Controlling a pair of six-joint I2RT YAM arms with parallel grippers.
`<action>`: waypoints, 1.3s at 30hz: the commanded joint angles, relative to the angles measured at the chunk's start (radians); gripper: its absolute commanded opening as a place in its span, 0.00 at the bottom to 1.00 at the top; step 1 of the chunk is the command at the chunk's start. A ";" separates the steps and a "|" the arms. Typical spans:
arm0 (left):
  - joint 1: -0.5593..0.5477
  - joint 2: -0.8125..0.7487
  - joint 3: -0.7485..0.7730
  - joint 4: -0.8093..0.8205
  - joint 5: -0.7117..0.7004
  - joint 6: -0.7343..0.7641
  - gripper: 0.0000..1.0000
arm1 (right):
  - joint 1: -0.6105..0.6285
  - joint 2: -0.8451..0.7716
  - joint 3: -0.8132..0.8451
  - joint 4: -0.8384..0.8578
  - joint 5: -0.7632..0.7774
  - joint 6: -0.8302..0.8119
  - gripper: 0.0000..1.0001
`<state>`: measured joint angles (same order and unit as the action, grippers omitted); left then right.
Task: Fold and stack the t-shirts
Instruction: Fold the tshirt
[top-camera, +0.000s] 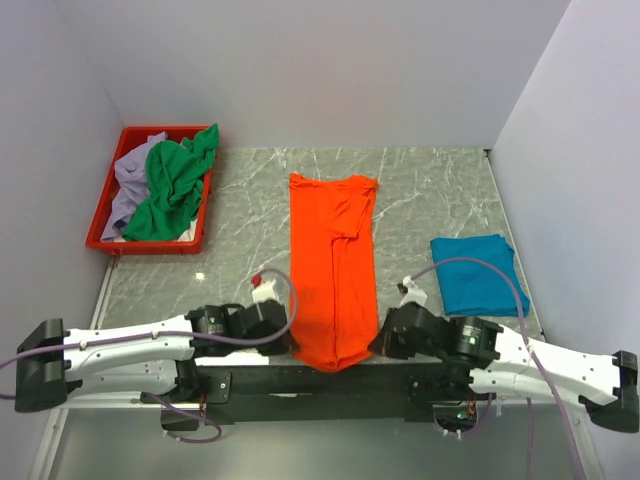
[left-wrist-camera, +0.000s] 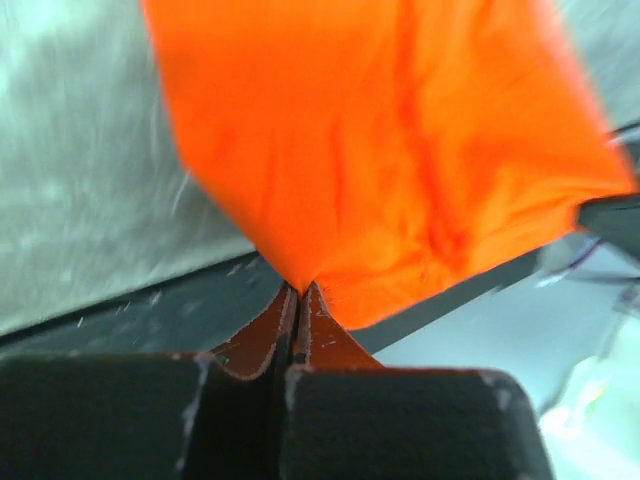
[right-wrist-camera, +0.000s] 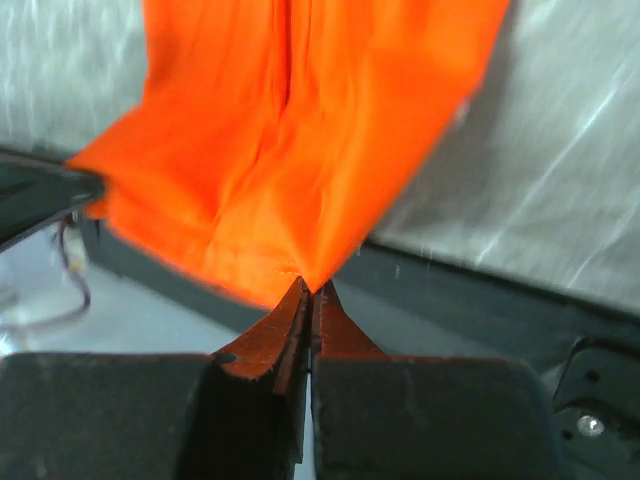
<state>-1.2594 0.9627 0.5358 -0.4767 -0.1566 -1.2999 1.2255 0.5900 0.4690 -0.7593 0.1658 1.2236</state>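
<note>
An orange t-shirt (top-camera: 333, 265) lies as a long narrow strip down the middle of the table, its near end at the table's front edge. My left gripper (left-wrist-camera: 300, 290) is shut on the near left corner of the orange t-shirt (left-wrist-camera: 400, 150). The right gripper (right-wrist-camera: 312, 288) is shut on the near right corner of that orange t-shirt (right-wrist-camera: 300, 130). A folded teal t-shirt (top-camera: 478, 272) lies flat at the right. In the red tray, a green t-shirt (top-camera: 175, 190) is heaped over a lavender t-shirt (top-camera: 128, 185).
The red tray (top-camera: 105, 238) stands at the far left against the left wall. White walls close in the marble table (top-camera: 240, 220) on three sides. The black mounting rail (top-camera: 330, 378) of the arm bases runs along the near edge.
</note>
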 joint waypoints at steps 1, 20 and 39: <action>0.144 0.025 0.102 -0.010 -0.032 0.134 0.00 | -0.142 0.129 0.100 0.055 0.038 -0.179 0.00; 0.643 0.510 0.496 0.165 0.127 0.433 0.01 | -0.744 0.733 0.457 0.353 -0.161 -0.605 0.00; 0.752 0.820 0.733 0.165 0.192 0.521 0.21 | -0.879 1.080 0.691 0.385 -0.298 -0.690 0.23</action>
<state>-0.5198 1.7668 1.2057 -0.3370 0.0120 -0.8181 0.3634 1.6482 1.0950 -0.3912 -0.1123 0.5716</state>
